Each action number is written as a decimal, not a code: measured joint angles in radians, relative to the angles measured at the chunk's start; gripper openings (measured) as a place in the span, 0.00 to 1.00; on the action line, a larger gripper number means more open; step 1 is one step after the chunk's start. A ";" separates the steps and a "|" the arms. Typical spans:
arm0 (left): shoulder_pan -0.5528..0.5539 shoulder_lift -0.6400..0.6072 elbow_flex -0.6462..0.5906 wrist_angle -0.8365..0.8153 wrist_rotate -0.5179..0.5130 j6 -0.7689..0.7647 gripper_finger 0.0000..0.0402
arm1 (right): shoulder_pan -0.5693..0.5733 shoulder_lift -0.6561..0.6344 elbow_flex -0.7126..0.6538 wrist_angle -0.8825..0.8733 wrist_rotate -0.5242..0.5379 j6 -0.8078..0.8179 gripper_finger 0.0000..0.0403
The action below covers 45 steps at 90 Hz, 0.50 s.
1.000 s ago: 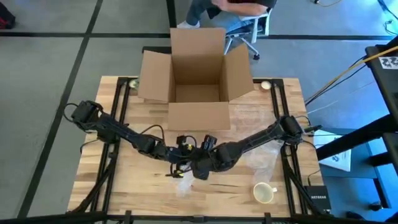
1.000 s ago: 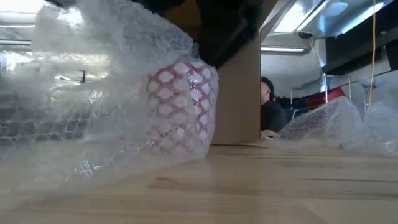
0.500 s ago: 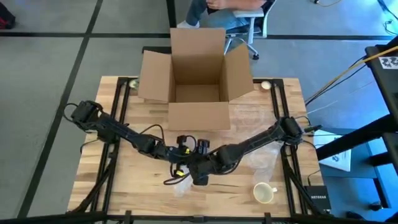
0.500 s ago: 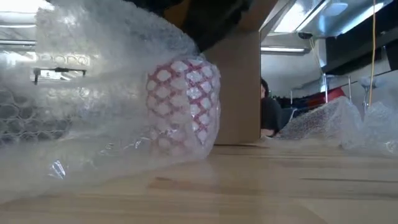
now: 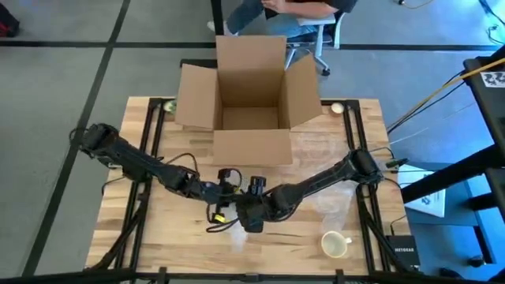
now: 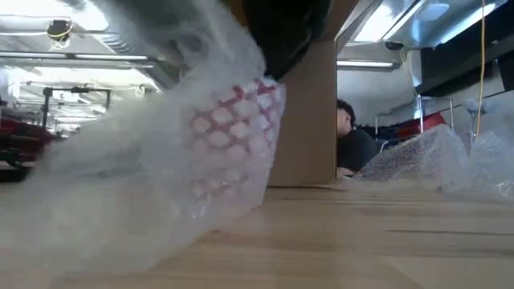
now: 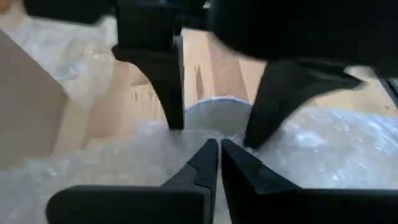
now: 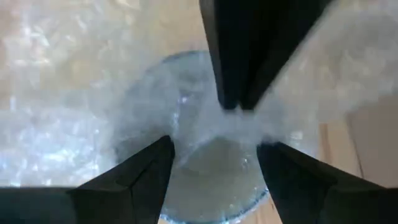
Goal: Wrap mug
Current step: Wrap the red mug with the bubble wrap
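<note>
Down near the front middle of the pale wooden table [image 5: 158, 229], both dark arms meet over a red-and-white lattice-patterned mug [image 6: 237, 136] swaddled in clear bubble wrap [image 6: 136, 201]. From table level the mug sits tilted inside the wrap, with the plastic trailing off in a blurred sweep to one side. The left claw [image 7: 219, 155] has its fingers pressed together, pinching a fold of that wrap just beside the mug's rim. The right claw [image 8: 214, 149] has its fingers apart, straddling the mug's open mouth through the plastic, and the left arm's closed tips show just across from it. Behind them stands an open brown cardboard box [image 5: 251, 99] with its flaps spread. A second, plain cream mug [image 5: 335, 244] stands bare near the table's front right corner, with a loose sheet of bubble wrap [image 5: 335, 201] just behind it. A person [image 6: 352, 148] sits beyond the box.
</note>
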 joint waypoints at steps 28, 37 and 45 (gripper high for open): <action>-0.074 -0.194 0.000 -0.184 -0.002 -0.121 0.00 | -0.012 0.000 -0.001 -0.003 -0.006 0.004 0.56; -0.121 -0.206 -0.005 -0.337 -0.001 -0.252 0.00 | -0.012 0.000 -0.001 -0.003 -0.002 0.004 0.56; -0.155 -0.182 -0.068 -0.333 -0.016 -0.336 0.00 | -0.012 0.000 -0.002 0.001 -0.001 0.004 0.56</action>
